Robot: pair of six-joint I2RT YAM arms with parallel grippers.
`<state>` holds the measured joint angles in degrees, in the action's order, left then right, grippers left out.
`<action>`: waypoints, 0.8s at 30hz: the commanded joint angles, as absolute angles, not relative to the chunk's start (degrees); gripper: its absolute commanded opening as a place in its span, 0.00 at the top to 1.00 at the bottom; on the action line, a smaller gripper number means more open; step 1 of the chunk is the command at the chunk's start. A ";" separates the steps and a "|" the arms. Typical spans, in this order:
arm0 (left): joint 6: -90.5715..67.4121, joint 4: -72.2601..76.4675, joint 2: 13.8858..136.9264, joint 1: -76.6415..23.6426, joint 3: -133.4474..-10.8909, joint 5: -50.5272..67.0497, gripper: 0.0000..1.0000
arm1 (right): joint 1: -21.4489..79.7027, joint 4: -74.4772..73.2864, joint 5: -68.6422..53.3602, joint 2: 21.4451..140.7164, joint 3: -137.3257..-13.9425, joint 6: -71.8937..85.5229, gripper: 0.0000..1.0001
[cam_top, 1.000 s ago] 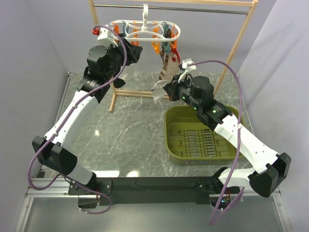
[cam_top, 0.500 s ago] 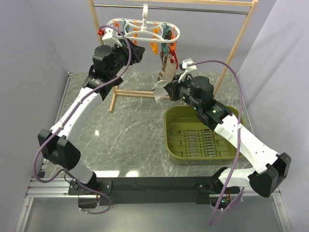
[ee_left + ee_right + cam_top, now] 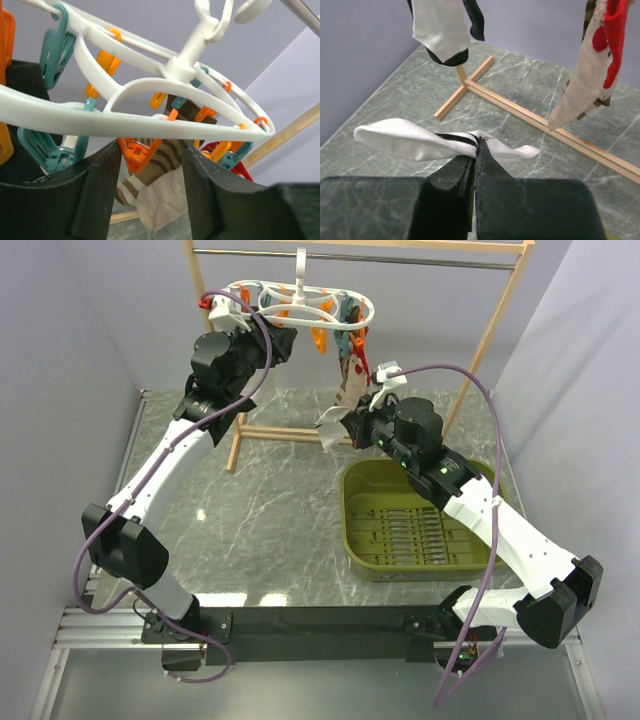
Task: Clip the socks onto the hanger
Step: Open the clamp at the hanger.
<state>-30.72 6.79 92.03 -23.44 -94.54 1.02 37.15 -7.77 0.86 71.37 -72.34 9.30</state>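
The right gripper (image 3: 476, 148) is pinching one white sock (image 3: 405, 139) at its cuff with the dark stripe. Its two fingers are pressing together on the cloth, and the sock is sticking out to the left in the air above the marble table (image 3: 270, 500). From the top camera this sock is hanging lower than the hanger (image 3: 300, 302), near its right end and in front of the wooden rack (image 3: 488, 345). The hanger is hanging by its hook from the top bar of the rack, with orange and teal clips under its white ring. The left gripper (image 3: 150, 150) is reaching up to the left part of the hanger. Its fingers (image 3: 97, 195) are standing well apart, just under the white ring, and an orange clip (image 3: 135, 152) is showing in the gap between them. I cannot tell if they are touching the clip. Behind this clip a brown striped sock (image 3: 162, 157) is hanging from the hanger. In the right wrist view a white and black cloth (image 3: 440, 30) is hanging above the held sock, and I cannot tell if it is the second sock. A green tray (image 3: 420, 530) is lying on the table at the right side, partly under the right arm.
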 commanded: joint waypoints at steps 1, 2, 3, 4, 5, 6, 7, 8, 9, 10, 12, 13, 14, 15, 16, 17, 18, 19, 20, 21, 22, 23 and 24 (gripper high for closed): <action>-30.85 11.69 92.46 -23.29 -95.89 0.18 0.45 | 37.53 -6.24 1.76 70.14 -74.88 8.26 1.00; -30.85 12.04 92.37 -23.29 -95.71 0.18 0.46 | 37.53 -6.33 1.76 70.22 -74.97 8.26 1.00; -30.94 12.48 92.29 -23.29 -95.28 0.18 0.48 | 37.44 -6.15 1.67 70.14 -74.97 8.26 1.00; -30.94 13.09 92.20 -23.29 -95.10 0.18 0.50 | 37.53 -6.15 1.67 70.22 -74.97 8.26 1.00; -30.85 13.18 92.11 -23.29 -95.10 0.18 0.52 | 37.44 -5.98 1.58 70.22 -75.06 8.35 1.00; -30.85 13.27 92.28 -23.29 -95.18 0.18 0.54 | 37.44 -5.72 1.41 70.49 -75.06 8.44 1.00; -30.94 13.10 92.29 -23.29 -95.27 0.18 0.58 | 37.53 -5.71 1.32 70.49 -75.23 8.61 1.00; -31.02 12.92 92.46 -23.29 -95.36 0.18 0.60 | 37.44 -5.54 1.14 70.66 -75.41 8.61 1.00; -31.03 12.83 92.46 -23.29 -95.45 0.18 0.61 | 37.53 -5.54 1.06 71.10 -75.58 8.61 1.00; -31.03 13.09 92.29 -23.29 -95.19 0.18 0.66 | 37.44 -5.54 0.62 71.36 -76.02 8.70 1.00; -30.94 13.36 91.94 -23.29 -94.40 -1.56 0.70 | 37.53 -5.54 0.35 72.33 -76.64 8.70 1.00; -30.85 13.53 91.76 -23.29 -94.22 -1.67 0.71 | 37.53 -5.54 0.18 72.59 -76.99 8.79 1.00; -30.68 13.36 91.32 -23.29 -94.13 -1.76 0.71 | 37.53 -5.71 0.18 72.95 -77.86 8.79 1.00; -30.59 13.10 91.14 -23.29 -93.96 -1.93 0.72 | 37.44 -5.80 0.18 73.73 -78.48 8.88 1.00; -30.67 12.66 91.06 -23.29 -94.04 -2.02 0.72 | 37.53 -6.06 0.18 74.26 -79.10 8.96 1.00; -30.85 11.96 90.88 -23.29 -94.30 -2.37 0.73 | 37.44 -6.50 0.26 74.79 -80.41 9.23 1.00; -31.63 9.86 90.79 -23.29 -95.18 -2.55 0.74 | 37.53 -6.68 0.35 75.75 -81.12 9.40 1.00; -31.99 8.80 90.79 -23.29 -95.62 -2.46 0.75 | 37.44 -6.77 0.44 76.28 -82.34 9.93 1.00; -32.34 8.01 90.62 -23.38 -95.89 -2.37 0.75 | 37.53 -7.03 0.79 76.90 -82.96 10.28 1.00; -32.87 6.34 90.53 -23.47 -96.24 -2.29 0.76 | 37.53 -7.29 0.88 77.95 -83.66 10.54 1.00; -33.74 5.72 90.27 -23.55 -96.24 -2.20 0.76 | 37.53 -7.47 1.31 78.65 -84.98 11.07 1.00; -34.10 4.93 89.92 -23.73 -96.33 -2.28 0.77 | 37.53 -8.69 1.58 79.36 -85.86 11.25 1.00; -34.45 4.31 89.83 -23.82 -96.59 -2.11 0.77 | 37.44 -9.66 2.28 80.76 -86.83 11.16 1.00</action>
<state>-32.40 6.92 92.49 -23.46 -94.21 -1.54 37.15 -8.43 0.69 78.65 -82.41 10.20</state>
